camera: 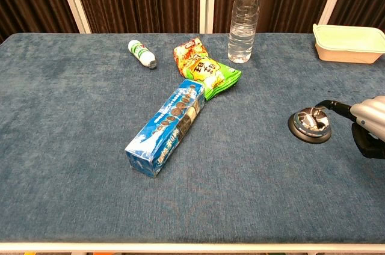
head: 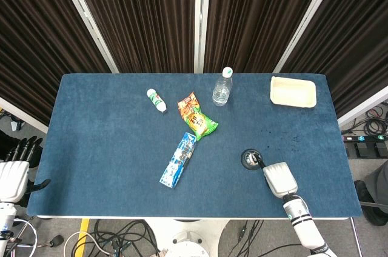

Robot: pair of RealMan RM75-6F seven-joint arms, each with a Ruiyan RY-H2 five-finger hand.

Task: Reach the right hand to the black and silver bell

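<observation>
The black and silver bell (head: pixel 250 159) (camera: pixel 308 124) sits on the blue table, right of centre near the front. My right hand (head: pixel 277 177) (camera: pixel 366 121) lies just right of it, one dark finger stretched out with its tip over the bell's top; whether it touches, I cannot tell. The other fingers curl under, holding nothing. My left hand (head: pixel 13 171) hangs off the table's front left corner, fingers straight and apart, empty; the chest view does not show it.
A blue biscuit box (head: pixel 179 159) (camera: pixel 168 127) lies mid-table, a snack bag (head: pixel 197 117) (camera: pixel 206 70) behind it. A water bottle (head: pixel 222 86) (camera: pixel 243 15), a small white bottle (head: pixel 156 100) (camera: pixel 142 53) and a cream tray (head: pixel 293 91) (camera: pixel 348 43) stand further back.
</observation>
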